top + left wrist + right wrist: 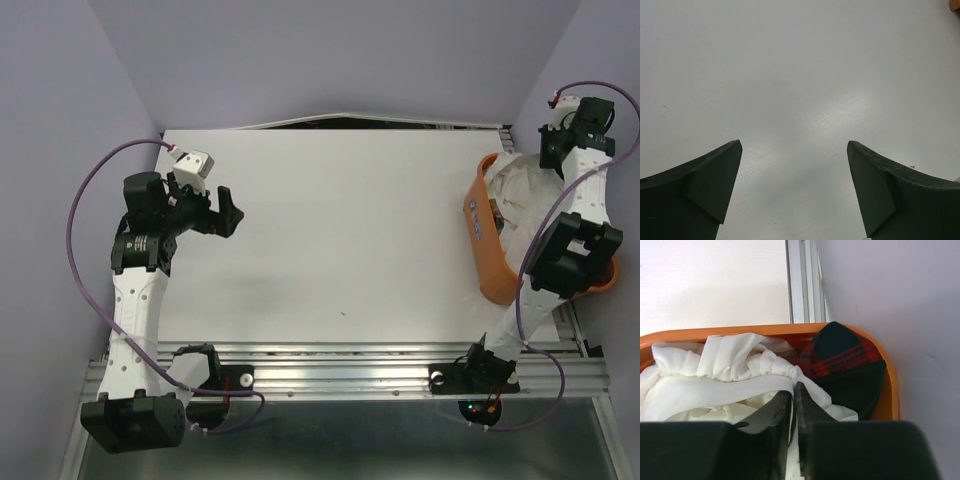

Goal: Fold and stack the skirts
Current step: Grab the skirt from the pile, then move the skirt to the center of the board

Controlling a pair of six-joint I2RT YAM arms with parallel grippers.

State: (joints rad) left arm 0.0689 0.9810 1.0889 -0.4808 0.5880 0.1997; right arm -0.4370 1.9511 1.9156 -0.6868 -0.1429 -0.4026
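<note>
The table (330,230) bears the orange tub (485,250). Inside it lie the limp, light white skirt (730,360) and, in one corner, the plaid skirt (845,357). There the right tool (793,395) pinches a white fold, though the gathered waistband seems the surest hold. The left tool (794,145) gapes, well apart from the tub.

white skirt (730,370), red-black plaid skirt (845,357), orange tub (893,390)

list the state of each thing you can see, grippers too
white skirt, bunched up in the tub
plaid skirt, crumpled in a corner of the tub, beside the white skirt
tub, upright at the right edge of the table, holding both skirts
left gripper, open, over the table
right gripper, closed on a fold of the white skirt
</note>
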